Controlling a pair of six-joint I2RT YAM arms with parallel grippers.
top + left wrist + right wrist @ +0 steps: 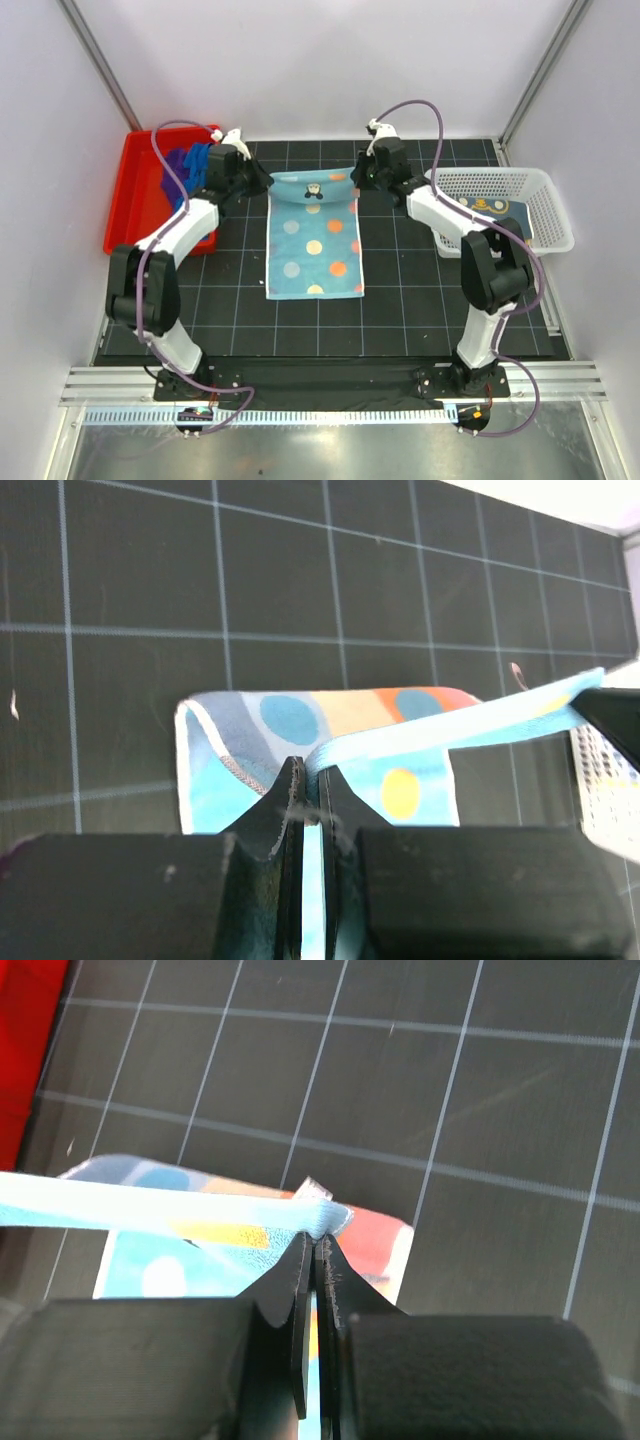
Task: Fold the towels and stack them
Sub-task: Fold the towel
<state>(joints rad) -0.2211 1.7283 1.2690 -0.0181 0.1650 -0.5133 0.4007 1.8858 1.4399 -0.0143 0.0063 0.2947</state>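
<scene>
The bench [420, 300] carries the dotted blue towel [313, 245] mid-frame, long axis running top to bottom, upper edge lifted off it. Judging by this, the fold goes toward the lower edge. The red tray [125, 215], upper left, holds a blue towel [198, 158] and a purple towel [176, 158]. The mesh basket [545, 238], right, holds a folded patterned cloth [490, 207]. The left tool [265, 183] and right tool [357, 178] each pinch an upper corner and are equally near.

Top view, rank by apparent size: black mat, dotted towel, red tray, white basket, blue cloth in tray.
1. black mat
2. dotted towel, red tray, white basket: too close to rank; tray and basket are partly covered
3. blue cloth
</scene>
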